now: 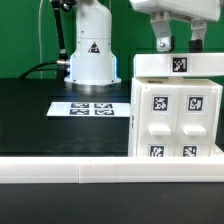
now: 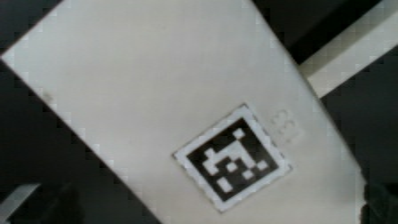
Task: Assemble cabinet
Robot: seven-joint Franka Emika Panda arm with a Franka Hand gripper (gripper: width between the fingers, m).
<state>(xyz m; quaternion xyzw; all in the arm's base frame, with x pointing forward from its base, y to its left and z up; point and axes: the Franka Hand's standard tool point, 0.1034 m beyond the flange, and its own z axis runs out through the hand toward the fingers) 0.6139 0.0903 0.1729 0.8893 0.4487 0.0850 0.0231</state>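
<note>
I am looking at a robotics lab bench, not a home or a shop. The table [image 1: 40, 115] is covered in plain black, with a green backdrop behind it and nothing homely in sight. The white robot base [image 1: 91, 52] stands bolted on the table with a warning triangle on its front, and cables [image 1: 52, 62] trail off from it. A marker board [image 1: 88, 107] with four black-and-white tags lies flat on the black surface. A long white rail [image 1: 70, 171] fences the near edge. The cabinet [image 1: 178, 110] carries the same printed tags, and my wrist view shows one such tag [image 2: 233, 161] close up.
</note>
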